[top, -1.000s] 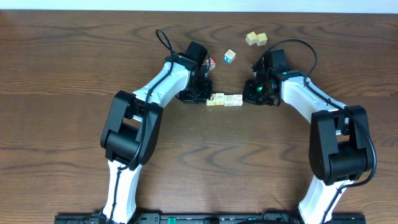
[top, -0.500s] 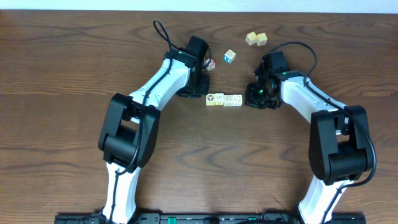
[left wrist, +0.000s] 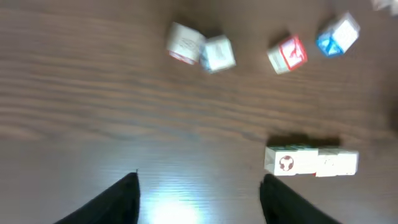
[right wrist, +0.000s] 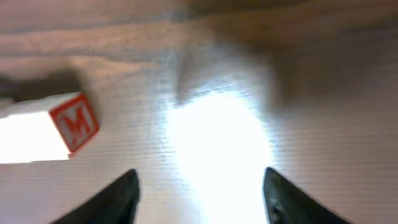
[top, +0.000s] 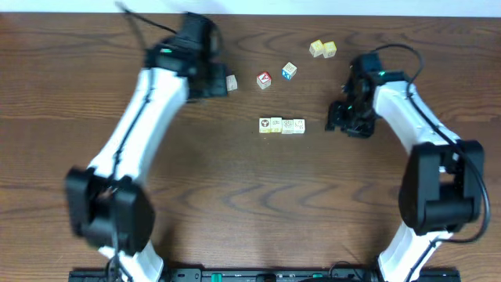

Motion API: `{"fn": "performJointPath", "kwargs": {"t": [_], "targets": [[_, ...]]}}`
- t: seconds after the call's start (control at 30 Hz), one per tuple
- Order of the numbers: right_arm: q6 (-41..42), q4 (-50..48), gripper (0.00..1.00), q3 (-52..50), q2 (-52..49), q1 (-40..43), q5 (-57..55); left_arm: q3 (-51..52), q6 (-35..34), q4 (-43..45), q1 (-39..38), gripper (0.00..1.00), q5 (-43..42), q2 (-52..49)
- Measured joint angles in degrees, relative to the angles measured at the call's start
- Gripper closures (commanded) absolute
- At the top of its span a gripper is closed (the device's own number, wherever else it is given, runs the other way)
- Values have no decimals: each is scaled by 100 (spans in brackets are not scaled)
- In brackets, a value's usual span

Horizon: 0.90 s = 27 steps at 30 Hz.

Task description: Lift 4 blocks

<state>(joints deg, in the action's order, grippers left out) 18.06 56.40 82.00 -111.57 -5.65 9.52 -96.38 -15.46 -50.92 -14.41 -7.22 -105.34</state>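
A short row of cream blocks (top: 283, 125) lies on the table, its left end block (left wrist: 286, 163) marked with a dark ring. The row's right end shows in the right wrist view as a white block (right wrist: 37, 132) with a red letter on its end face. Another cream cube (top: 231, 82) lies apart at the upper left. My left gripper (top: 213, 80) is blurred, high and far left of the row, open and empty (left wrist: 199, 186). To the right of the row my right gripper (top: 344, 119) stands open with only bare table between its fingers (right wrist: 199, 180).
A red-faced cube (top: 264, 79) and a blue-faced cube (top: 290, 70) sit behind the row. Two yellow cubes (top: 322, 48) lie at the back right. In the left wrist view a second pale cube (left wrist: 217, 54) lies beside the lone cream one (left wrist: 183, 43).
Both grippers were shut against the ends of the row and are now open. The left arm swung up and far left; the right one backed off to the right. The row stayed put.
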Motion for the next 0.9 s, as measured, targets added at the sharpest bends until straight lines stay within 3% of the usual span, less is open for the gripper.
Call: {"fn": "performJointPath", "kwargs": {"t": [0.03,0.2,0.47,0.9], "targets": [[-33,155,1,85,118,20,-33,0,-7,-44,127,28,4,151],[-133,741,1,341,1241,83,-136,-11,26,-229,741,28,13,717],[-203,1576,1,435,3329,68,-382,-13,28,-282,1331,27,20,761],[372,1668,1,437,3851,68,-354,-13,28,-284,1377,27,31,761]]}}
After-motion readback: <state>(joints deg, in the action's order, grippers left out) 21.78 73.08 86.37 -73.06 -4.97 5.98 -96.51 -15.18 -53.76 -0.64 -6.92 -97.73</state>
